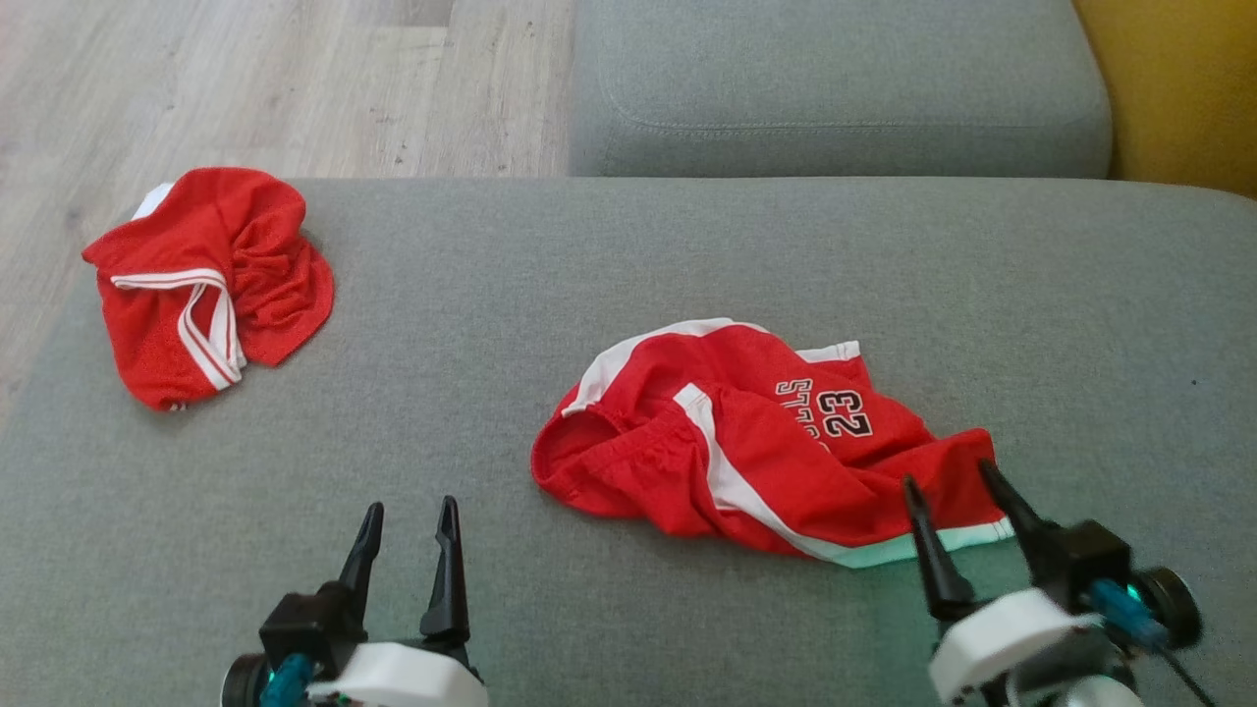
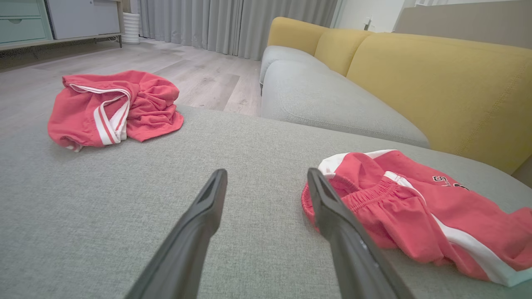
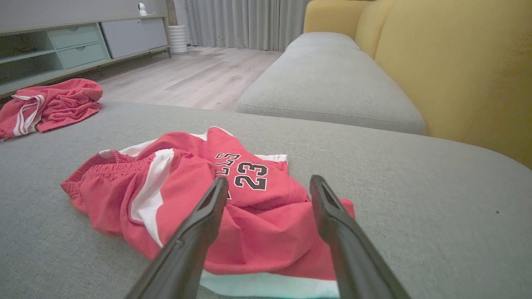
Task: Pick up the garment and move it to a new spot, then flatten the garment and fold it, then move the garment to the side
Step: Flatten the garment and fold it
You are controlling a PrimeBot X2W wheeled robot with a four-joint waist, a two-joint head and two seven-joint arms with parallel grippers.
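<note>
Grey seat cushion [image 1: 687,245] bearing crumpled red shorts [image 1: 746,442] marked "23", right of centre toward the front edge. The right gripper [image 1: 947,472], jaws wide and empty, points over the shorts' right end. The left gripper [image 1: 412,503], also wide and empty, sits at the front edge, left of them. Second red garment [image 1: 211,280] bunched in the far-left corner

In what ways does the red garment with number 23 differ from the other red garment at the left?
The numbered garment lies loosely spread on the cushion; the left garment is bunched tight at its edge. The numbered garment shows black lettering; the left garment shows no lettering. Both are red with white trim.
</note>
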